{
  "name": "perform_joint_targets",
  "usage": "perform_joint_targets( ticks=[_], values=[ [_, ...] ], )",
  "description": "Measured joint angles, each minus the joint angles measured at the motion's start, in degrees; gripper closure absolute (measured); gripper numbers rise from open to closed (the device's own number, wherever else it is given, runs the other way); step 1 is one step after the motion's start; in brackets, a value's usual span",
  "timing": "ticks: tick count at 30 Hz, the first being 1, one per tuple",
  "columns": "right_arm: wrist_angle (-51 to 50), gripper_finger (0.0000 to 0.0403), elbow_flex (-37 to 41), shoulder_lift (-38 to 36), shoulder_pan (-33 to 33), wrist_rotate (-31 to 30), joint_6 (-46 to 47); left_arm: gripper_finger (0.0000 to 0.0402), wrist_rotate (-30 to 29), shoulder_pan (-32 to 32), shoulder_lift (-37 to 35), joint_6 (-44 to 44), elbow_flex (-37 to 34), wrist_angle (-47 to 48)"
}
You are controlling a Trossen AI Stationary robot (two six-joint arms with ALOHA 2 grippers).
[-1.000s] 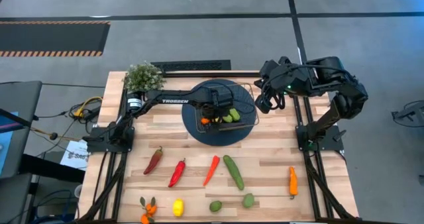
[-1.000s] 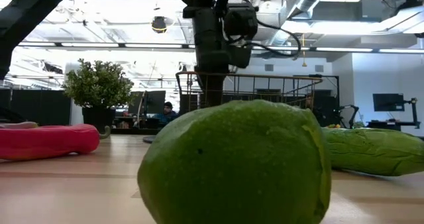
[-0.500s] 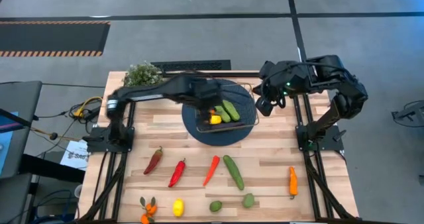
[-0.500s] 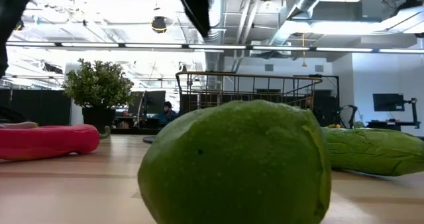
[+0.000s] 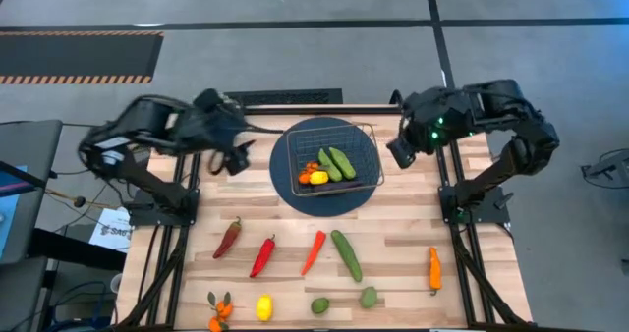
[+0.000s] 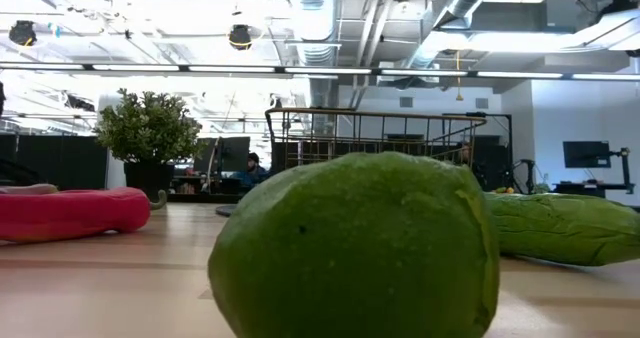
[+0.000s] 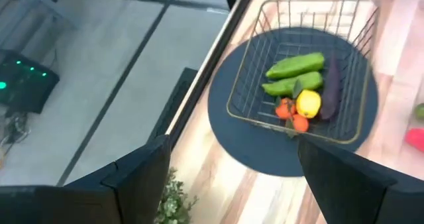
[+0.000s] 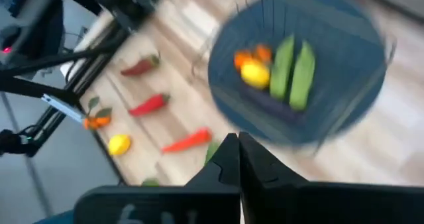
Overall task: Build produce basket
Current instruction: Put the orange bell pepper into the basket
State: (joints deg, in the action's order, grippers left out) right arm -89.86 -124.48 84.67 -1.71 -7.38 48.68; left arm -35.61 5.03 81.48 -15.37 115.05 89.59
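Observation:
The wire basket (image 5: pixel 331 158) rests on a dark blue disc (image 5: pixel 295 190) at the table's far middle. It holds two green cucumbers (image 7: pixel 293 75), a lemon (image 7: pixel 308 103), a tangerine (image 7: pixel 286 109) and a purple eggplant (image 7: pixel 330 85). More produce lies on the near half of the table: peppers (image 5: pixel 262 256), a cucumber (image 5: pixel 346 254), limes (image 5: pixel 319 305), a lemon (image 5: pixel 263 306), a tangerine (image 5: pixel 218 309). My left gripper (image 5: pixel 237 158) (image 7: pixel 233 148) hangs open, high, left of the basket. My right gripper (image 5: pixel 398 153) (image 8: pixel 238 159) hovers shut, high, right of the basket.
A potted plant (image 7: pixel 173 199) stands at the far left corner, below my left arm. An orange pepper (image 5: pixel 433 269) lies near the right edge. In the low view a lime (image 6: pixel 355 243) fills the foreground, with a red pepper (image 6: pixel 70 213) left and a cucumber (image 6: pixel 560 228) right.
My left gripper has risen out of the basket and drawn back toward the table's left edge, staying open with nothing in it; the basket's produce now lies uncovered. My right gripper has rolled at the wrist, staying in place beside the basket.

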Motion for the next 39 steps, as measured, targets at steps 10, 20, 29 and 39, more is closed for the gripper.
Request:
perform_joint_targets(
  ticks=[10, 20, 29, 39],
  values=[
    [-0.3, 0.0395, 30.5, -9.0, -18.2, 10.2, 40.7, 0.0088, -3.8, 2.3, -14.1, -8.0, -16.9, 0.2],
    [3.5, 0.0350, 42.9, -3.2, -37.0, 16.0, 75.4, 0.0088, -4.3, 2.3, -21.1, -10.2, -27.9, -5.8],
    [6.2, 0.0276, 43.4, 6.5, -44.9, 15.8, 88.9, 0.0088, -4.3, 2.3, -22.0, -7.7, -29.9, -10.3],
    [7.5, 0.0184, 45.0, 15.2, -45.8, 19.0, 89.3, 0.0088, -2.8, 2.3, -22.0, -7.8, -29.8, -10.8]
  ],
)
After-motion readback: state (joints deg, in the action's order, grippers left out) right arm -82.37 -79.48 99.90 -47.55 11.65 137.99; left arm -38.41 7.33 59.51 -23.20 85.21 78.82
